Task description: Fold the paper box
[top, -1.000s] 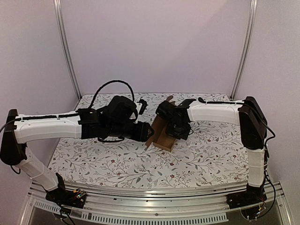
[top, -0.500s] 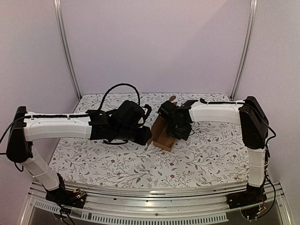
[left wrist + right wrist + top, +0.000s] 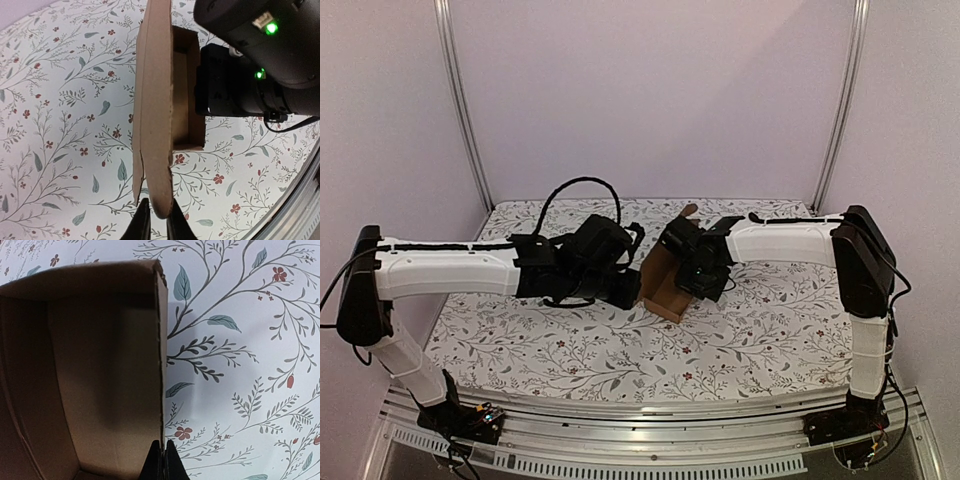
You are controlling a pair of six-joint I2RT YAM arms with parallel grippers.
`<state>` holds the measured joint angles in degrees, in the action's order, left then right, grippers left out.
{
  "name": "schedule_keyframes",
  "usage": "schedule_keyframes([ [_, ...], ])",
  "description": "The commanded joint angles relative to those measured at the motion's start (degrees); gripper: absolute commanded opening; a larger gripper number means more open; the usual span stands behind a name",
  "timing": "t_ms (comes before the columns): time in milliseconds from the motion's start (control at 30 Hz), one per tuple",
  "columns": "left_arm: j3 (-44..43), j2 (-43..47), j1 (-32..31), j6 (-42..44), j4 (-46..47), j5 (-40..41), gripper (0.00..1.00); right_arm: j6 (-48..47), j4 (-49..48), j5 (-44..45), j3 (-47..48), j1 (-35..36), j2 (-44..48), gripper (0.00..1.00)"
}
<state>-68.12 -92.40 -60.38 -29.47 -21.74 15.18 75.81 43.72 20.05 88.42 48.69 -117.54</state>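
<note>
Brown cardboard paper box, half formed, sits mid-table on the white floral-print table cover, between the two arms.

Top view:
- The left gripper is at the box's 9 o'clock side and the right gripper at its 3 o'clock side.
- Over the last second the left arm has come down a little. Its black wrist now sits against the box's tall side panel, where it already was before.
- The right arm has barely shifted, and the box keeps its spot.

Left wrist view:
- The tall panel runs edge-on from 12 to 6 o'clock, with the shallow tray part on its 3 o'clock side.
- The panel's rounded lower end sits between the left gripper's fingers.
- These were spread a second ago and have come in tight on either side, so they look to be pinching the panel tip.
- The right arm's black wrist housing, green lights lit, fills 2 o'clock.

Right wrist view:
- The fingers are pressed together at 6 o'clock.
- The edge of a box wall runs straight down into them, so the thin wall is nipped between the pads. No change here.

Reading:
- The box now looks held on both sides, the right gripper anchoring the tray and the left freshly gripping the loose panel.
- The fold of that panel over the tray seems ready to start.
- The left hold is only at the panel's tip, so it could slip or crease the card.
</note>
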Motion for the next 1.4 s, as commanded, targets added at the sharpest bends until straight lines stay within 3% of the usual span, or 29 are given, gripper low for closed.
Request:
schedule_keyframes([
  [0,-2.0,-1.0,-0.9,1.7,-0.1,2.2,0.15,0.1,-0.4,-0.7,-2.1,0.0,0.0,0.0],
  [133,-2.8,-1.3,-0.9,2.6,-0.5,3.4,0.21,0.1,-0.7,-0.9,-2.3,0.0,0.1,0.0],
  [367,-3.9,-2.1,-0.9,3.5,-0.5,3.7,0.22,0.0,-0.8,-0.8,-2.5,0.0,0.5,0.0],
  [500,-4.2,-2.4,-0.9,3.9,-0.5,3.7,0.16,0.1,-0.9,-0.8,-2.6,0.0,0.6,0.0],
  [667,-5.4,-3.4,-0.9,4.7,-0.5,3.6,0.01,0.0,-1.5,-1.5,-2.9,0.0,0.7,0.0],
  [933,-6.3,-3.7,-1.0,6.4,-1.2,4.9,0.0,-1.3,-3.9,-3.3,-4.2,-0.1,1.6,0.0],
  [1167,-6.0,-2.5,-1.0,10.7,-3.3,7.5,0.0,-3.9,-7.2,-4.7,-8.5,0.0,5.2,0.34],
  [1367,-5.9,-1.5,-1.0,17.2,-4.7,10.6,0.0,-8.0,-8.5,-5.0,-12.8,0.0,9.2,0.46],
])
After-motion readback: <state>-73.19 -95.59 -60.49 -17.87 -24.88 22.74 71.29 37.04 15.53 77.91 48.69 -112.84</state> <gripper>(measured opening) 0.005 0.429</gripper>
